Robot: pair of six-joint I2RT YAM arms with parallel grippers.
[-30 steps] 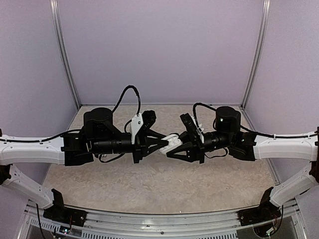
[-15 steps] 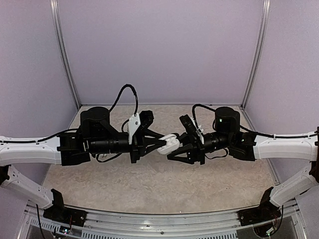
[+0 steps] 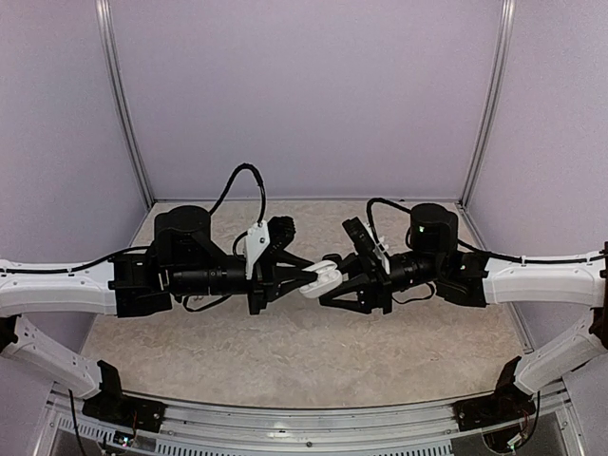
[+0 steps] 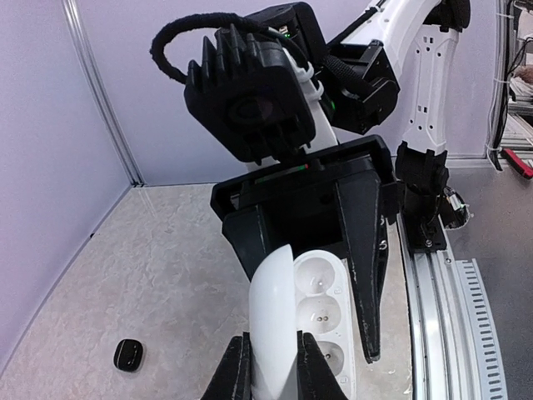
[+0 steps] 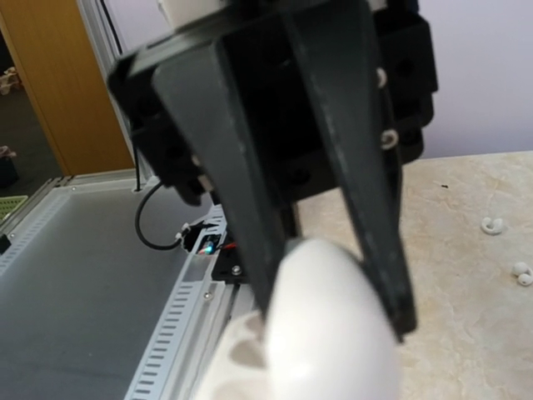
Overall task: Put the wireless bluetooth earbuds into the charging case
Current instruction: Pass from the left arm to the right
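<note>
1. Left wrist view: the left gripper (image 4: 273, 372) is nearest, its two fingers closed tight on the upright lid of the white case (image 4: 321, 312).
2. The case hangs open above the table (image 4: 166, 275), its round sockets facing the camera, just right of the lid.
3. Right wrist view: the right gripper (image 5: 337, 321) comes in from the other side. Its black fingers stand a little apart, one on each flank of the case's rounded shell. I cannot tell whether they pinch it or only straddle it.
4. Down on the table, left of the case in the left wrist view, lies a small black block (image 4: 127, 356), well apart from both grippers.
5. Two white earbuds (image 5: 493, 225) lie near each other on the table at the right edge of the right wrist view. They are too small to make out in detail.
6. Top view: both arms reach inward and meet tip to tip over the middle of the table, with the case between them.
7. Farthest off, lilac walls (image 3: 304, 95) close in the back and sides.
</note>
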